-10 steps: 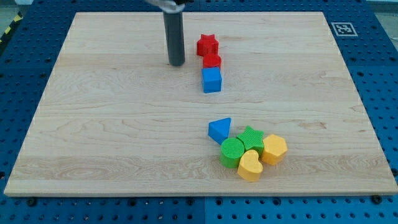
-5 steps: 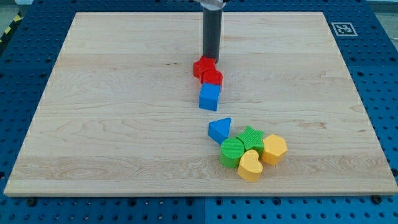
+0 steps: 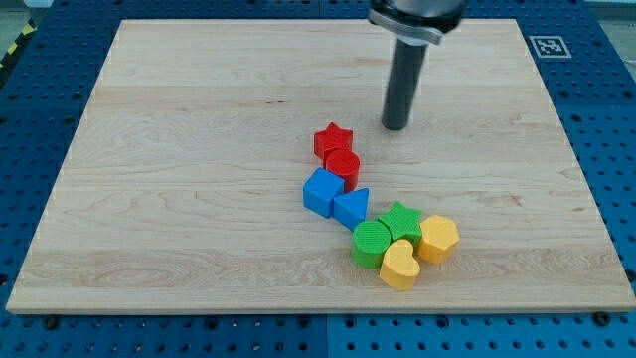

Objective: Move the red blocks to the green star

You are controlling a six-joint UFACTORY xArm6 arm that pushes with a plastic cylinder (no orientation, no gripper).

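Red star [image 3: 334, 140] and red cylinder [image 3: 342, 165] look light, rigid, probably slippery; my tip [image 3: 396, 126], fingerless, sits upper-right; push from above toward green star [image 3: 400, 219].

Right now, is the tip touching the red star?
Apart. The camera view shows bare wood between my tip and the red star; the tip sits to the star's right.

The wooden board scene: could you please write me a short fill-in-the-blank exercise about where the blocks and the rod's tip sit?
1. The red star touches the red ____ block just below it.
2. My tip stands to the view's ____ of the red star, apart from it.
3. The blue triangle lies between the blue cube and the ____ star.
4. The yellow heart is the block nearest the view's ____.

Missing words: round; right; green; bottom
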